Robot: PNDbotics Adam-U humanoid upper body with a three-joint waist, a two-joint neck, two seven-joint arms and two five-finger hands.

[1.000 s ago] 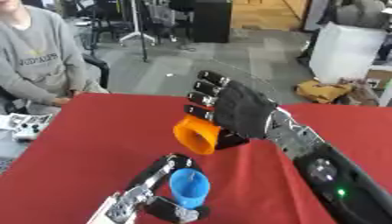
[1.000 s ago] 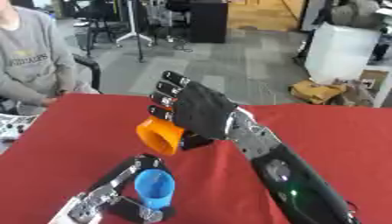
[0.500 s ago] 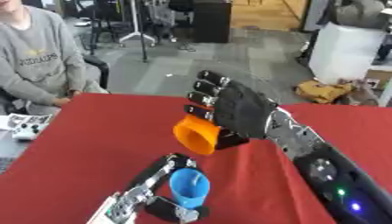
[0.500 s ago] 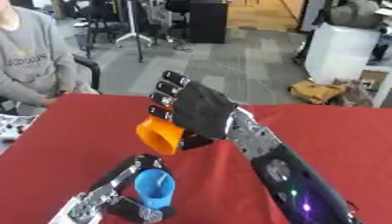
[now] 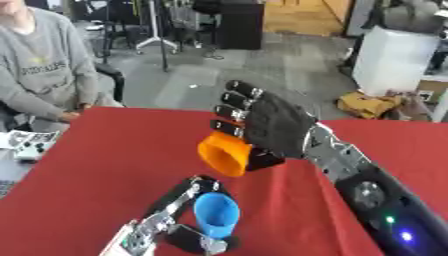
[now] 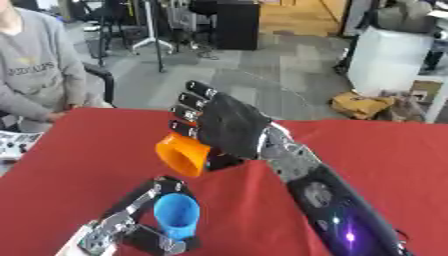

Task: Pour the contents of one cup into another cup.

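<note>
Left eye view
right hand point(image 5: 276, 127): my fingers wrapped round the orange cup point(image 5: 224, 153), held up in the air above the red worktop point(image 5: 96, 160).
orange cup: tipped on its side, long axis about level, mouth facing down-left toward the blue cup point(image 5: 217, 215).
blue cup: low centre, near the bottom edge, below and just left of the orange one; mouth up, tilted a little toward the camera.
left hand point(image 5: 162, 225): at the blue cup from the lower left, fingers beside it; curled round it or not, I cannot tell.
step: I judge the pour is under way; nothing seen falling.

Right eye view
orange cup point(image 6: 181, 153): same pose, mouth open to the lower left, not directly over the blue cup point(image 6: 177, 216).
gap: the two cups apart, no touch.
contents: cannot tell what is inside either cup.
next: I'd bring the orange rim over the blue mouth, then tip further, keeping the blue cup steady.
risk: spill onto the worktop if the rim stays off-centre.
</note>
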